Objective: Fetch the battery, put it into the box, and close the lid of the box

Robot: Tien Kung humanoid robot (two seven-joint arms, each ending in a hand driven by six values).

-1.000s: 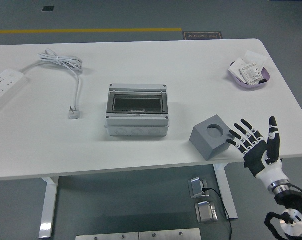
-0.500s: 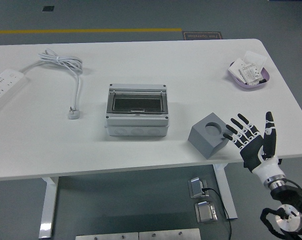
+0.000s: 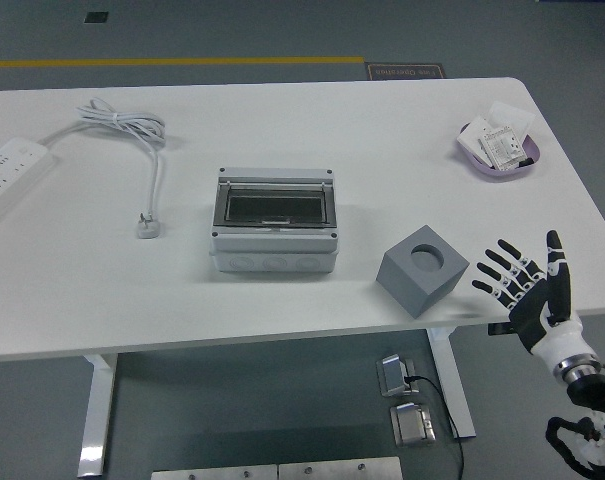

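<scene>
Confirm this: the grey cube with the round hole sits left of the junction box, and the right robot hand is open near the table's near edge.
One thing is wrong: the grey cube sits right of the junction box, not left. The head view shows it between the box and the right robot hand. The rest holds: that hand is open, fingers spread, near the table's near edge.

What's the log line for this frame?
right hand: open, fingers spread, holding nothing | right of gray block, apart | box: lid shut | battery: not identifiable | left hand: not in view
</scene>
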